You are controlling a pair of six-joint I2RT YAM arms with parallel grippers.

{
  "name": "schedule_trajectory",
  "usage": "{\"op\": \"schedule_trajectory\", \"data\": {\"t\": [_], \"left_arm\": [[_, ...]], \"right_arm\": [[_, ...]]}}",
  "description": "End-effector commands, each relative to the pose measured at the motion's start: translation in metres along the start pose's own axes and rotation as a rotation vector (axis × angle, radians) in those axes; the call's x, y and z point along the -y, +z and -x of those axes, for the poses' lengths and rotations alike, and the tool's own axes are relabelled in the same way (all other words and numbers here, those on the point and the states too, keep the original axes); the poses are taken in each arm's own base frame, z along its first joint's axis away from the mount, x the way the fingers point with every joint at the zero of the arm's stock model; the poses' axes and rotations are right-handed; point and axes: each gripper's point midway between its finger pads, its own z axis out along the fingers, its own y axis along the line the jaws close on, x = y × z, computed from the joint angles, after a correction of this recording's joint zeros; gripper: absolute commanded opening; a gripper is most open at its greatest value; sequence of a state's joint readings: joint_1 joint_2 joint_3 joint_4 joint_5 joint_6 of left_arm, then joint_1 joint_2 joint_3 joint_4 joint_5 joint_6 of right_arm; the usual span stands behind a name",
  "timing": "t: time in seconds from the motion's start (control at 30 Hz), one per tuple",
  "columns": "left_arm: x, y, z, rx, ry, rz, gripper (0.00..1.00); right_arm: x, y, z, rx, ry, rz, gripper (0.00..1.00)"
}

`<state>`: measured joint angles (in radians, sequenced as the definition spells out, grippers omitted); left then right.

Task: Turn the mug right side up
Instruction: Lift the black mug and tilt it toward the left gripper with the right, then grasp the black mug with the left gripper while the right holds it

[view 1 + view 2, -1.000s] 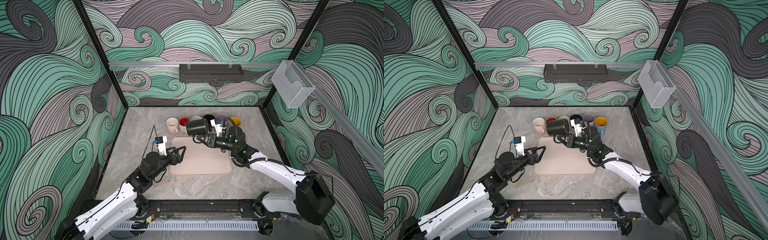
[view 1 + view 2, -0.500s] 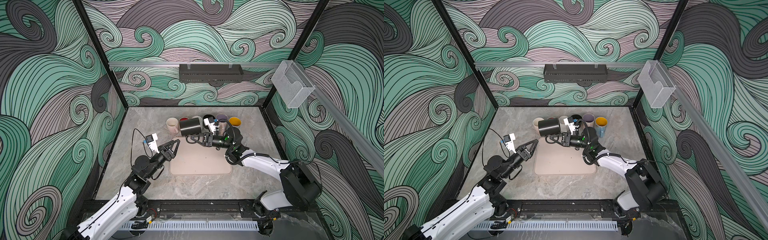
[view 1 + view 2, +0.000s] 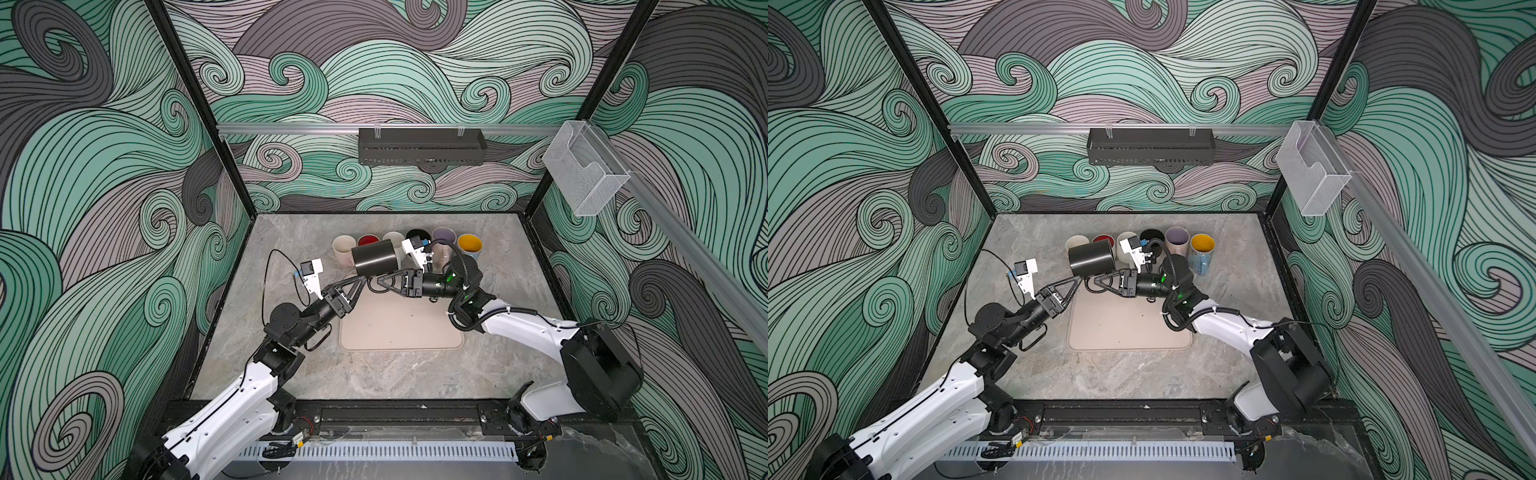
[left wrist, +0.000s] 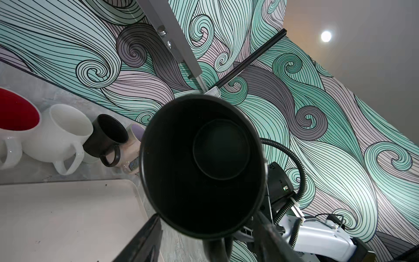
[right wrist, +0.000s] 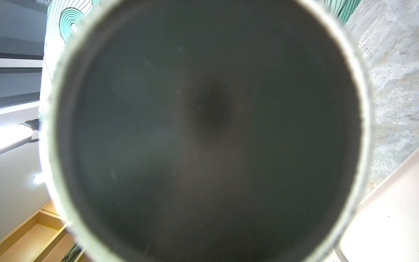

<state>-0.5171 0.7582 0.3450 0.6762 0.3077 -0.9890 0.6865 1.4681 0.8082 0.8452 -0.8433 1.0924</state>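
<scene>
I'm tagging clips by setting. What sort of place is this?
Most likely a robot test cell, not a kitchen: patterned wall panels box in a stone-look tabletop, a left arm and right arm are mounted on a front rail, and a row of mugs lines the back.

Blocked along the back edge of the bench (image 3: 374,374) by a row of mugs (image 3: 442,237). Crowded over the back edge of the tray (image 3: 399,328): black mug (image 3: 374,257) in the air, left pincer (image 3: 361,282) and right pincer (image 3: 384,280) just below. Open over the tray's front.
</scene>
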Motion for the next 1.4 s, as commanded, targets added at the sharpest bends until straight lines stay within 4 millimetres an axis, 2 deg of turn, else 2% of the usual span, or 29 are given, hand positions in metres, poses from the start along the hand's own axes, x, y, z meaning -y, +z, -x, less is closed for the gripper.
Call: {"op": "schedule_trajectory", "data": {"t": [0.0,0.2,0.43,0.53,0.6,0.67,0.77,0.83,1.2,1.37], "left_arm": [[0.028,0.004,0.012,0.008,0.021,-0.087,0.58],[0.028,0.009,0.01,-0.011,0.006,-0.094,0.51],[0.03,0.011,0.013,-0.009,0.005,-0.101,0.43],[0.028,0.011,0.013,-0.006,0.0,-0.095,0.33],[0.028,0.012,0.013,-0.005,-0.001,-0.095,0.23],[0.028,0.011,0.014,0.0,-0.005,-0.096,0.19],[0.03,0.008,0.018,0.016,-0.003,-0.099,0.19],[0.031,0.005,0.021,0.025,0.001,-0.097,0.23],[0.034,-0.014,0.031,0.077,0.032,-0.077,0.31],[0.031,-0.02,0.033,0.097,0.032,-0.065,0.43]], "right_arm": [[-0.046,0.004,0.009,0.004,-0.138,0.114,0.0],[-0.045,0.014,0.0,-0.037,-0.132,0.144,0.0],[-0.057,0.024,-0.015,-0.108,-0.159,0.195,0.0],[-0.058,0.027,-0.021,-0.137,-0.162,0.203,0.0],[-0.057,0.029,-0.023,-0.146,-0.158,0.204,0.0],[-0.054,0.03,-0.025,-0.155,-0.159,0.202,0.0],[-0.049,0.03,-0.028,-0.163,-0.152,0.196,0.0],[-0.046,0.029,-0.029,-0.164,-0.147,0.192,0.0],[-0.041,0.03,-0.029,-0.179,-0.136,0.198,0.0],[-0.036,0.031,-0.03,-0.183,-0.116,0.203,0.0]]}}
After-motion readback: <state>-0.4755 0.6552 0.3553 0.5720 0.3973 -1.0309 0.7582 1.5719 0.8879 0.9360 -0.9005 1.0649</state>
